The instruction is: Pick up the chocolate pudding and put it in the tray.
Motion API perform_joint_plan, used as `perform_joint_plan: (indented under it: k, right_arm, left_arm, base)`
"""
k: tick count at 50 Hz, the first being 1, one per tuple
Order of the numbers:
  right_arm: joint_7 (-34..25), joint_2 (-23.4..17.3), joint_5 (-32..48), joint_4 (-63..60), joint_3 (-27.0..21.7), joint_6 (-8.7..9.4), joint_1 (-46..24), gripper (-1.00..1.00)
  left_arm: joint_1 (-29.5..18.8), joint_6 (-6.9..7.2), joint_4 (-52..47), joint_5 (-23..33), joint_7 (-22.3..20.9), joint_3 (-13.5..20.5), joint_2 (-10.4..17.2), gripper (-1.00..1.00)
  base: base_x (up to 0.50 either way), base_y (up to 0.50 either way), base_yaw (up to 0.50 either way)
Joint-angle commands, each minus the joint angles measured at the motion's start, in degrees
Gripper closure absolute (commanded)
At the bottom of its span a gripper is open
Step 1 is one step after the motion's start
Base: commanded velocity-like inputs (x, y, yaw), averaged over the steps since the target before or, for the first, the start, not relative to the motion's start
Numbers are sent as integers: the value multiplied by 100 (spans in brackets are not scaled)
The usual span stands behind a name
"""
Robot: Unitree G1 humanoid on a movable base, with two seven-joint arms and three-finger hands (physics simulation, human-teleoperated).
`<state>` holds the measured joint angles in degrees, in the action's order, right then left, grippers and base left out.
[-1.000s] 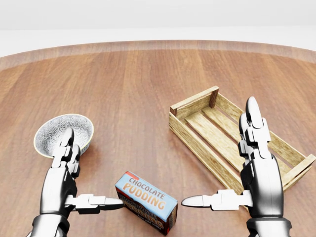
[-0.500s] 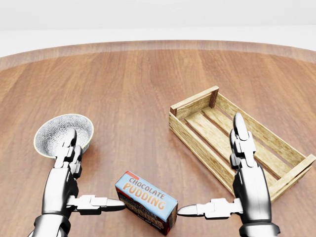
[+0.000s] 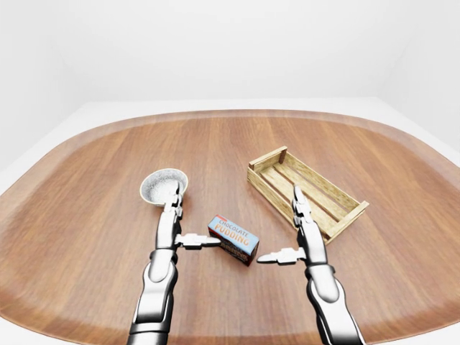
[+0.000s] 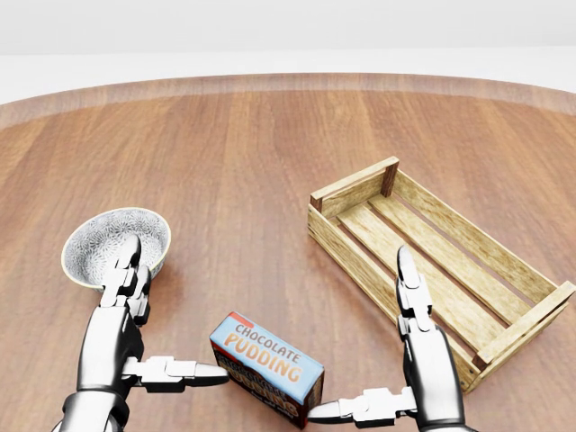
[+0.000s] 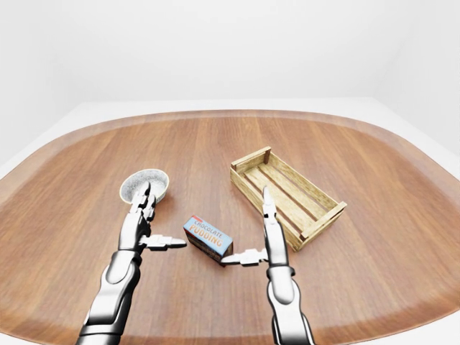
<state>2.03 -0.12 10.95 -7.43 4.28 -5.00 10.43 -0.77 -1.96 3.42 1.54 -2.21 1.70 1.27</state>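
Both hands splayed, fingers released: left hand (image 4: 121,337) and right hand (image 4: 423,369) flank the chocolate pudding (image 4: 267,367). Eye views alone show the whole worktop (image 3: 86,215); tray (image 4: 432,261) right, bowl (image 4: 115,245) left.

Simulated scene, wooden table (image 3: 215,151), blank white walls

You get bright, even light from above — no glare anywhere. Shadows are soft and short: a faint one hugs the base of the tray (image 4: 360,193), another lies just under the pudding box (image 4: 267,367) beside it. Everything renders sharp, near and far. In the eye views the tray's lines stay straight — the counter's own rounded shape bends its edge into a curve.
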Motion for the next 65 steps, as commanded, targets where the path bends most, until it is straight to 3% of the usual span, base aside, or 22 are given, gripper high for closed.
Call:
perform_joint_plan:
  k: [1,26,37,60,65]
  right_arm:
    - [113,9,127,242,165,0,29,-100]
    - [290,14,371,741,467,0,25,-100]
    - [357,74,479,1004,669,0,-84,-100]
    - [502,182,547,2188,656,0,-488,-100]
    - [420,212,542,1980,659,0,-479,-100]
  left_arm:
    - [-12,26,10,-3,-6,6,-1,-100]
    - [-76,25,128,-26,26,28,7,-100]
    - [-38,109,2,-25,18,21,5,-100]
    - [-36,28,57,-1,7,12,4,-100]
    - [-37,6,76,4,4,11,5,-100]
  base:
    - [0,0,0]
    - [0,0,0]
    - [0,0,0]
    - [0,0,0]
    - [0,0,0]
